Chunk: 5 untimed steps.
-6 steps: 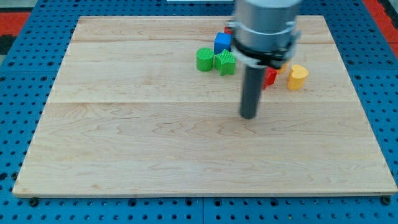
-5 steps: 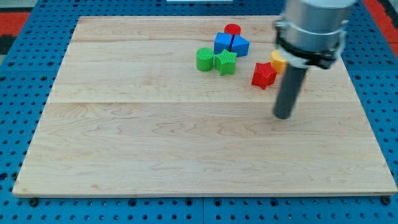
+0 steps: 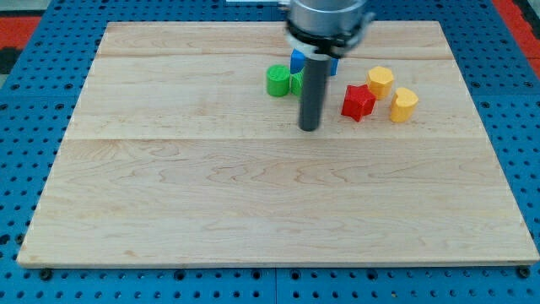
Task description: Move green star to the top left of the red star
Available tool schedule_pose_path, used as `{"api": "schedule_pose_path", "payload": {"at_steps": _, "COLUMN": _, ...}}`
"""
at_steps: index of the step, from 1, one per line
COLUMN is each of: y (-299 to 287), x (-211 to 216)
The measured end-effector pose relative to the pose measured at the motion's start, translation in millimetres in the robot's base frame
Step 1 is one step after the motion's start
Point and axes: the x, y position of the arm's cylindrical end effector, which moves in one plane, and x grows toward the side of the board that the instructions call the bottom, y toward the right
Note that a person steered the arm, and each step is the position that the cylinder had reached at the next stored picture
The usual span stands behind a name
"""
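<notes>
Wooden board (image 3: 169, 186): my tip (image 3: 310, 128) below green star (image 3: 297, 81) (half hidden), left of red star (image 3: 358, 101).

a lab bench: wooden board (image 3: 169, 194) on blue pegboard (image 3: 34, 110), with toy blocks.

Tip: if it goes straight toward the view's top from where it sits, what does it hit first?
Most likely the green star, which lies just above my tip and is mostly hidden behind the rod. The green round block sits further left, probably off that line. Depth is hard to judge.
</notes>
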Motion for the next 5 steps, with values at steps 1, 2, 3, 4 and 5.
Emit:
{"api": "schedule_pose_path", "payload": {"at_steps": 1, "y": -30, "x": -52}}
{"api": "schedule_pose_path", "payload": {"at_steps": 2, "y": -9, "x": -72}}
{"api": "schedule_pose_path", "payload": {"at_steps": 3, "y": 23, "x": -67}}
{"api": "schedule_pose_path", "payload": {"at_steps": 4, "y": 38, "x": -53}}
{"api": "schedule_pose_path", "payload": {"at_steps": 5, "y": 49, "x": -29}}
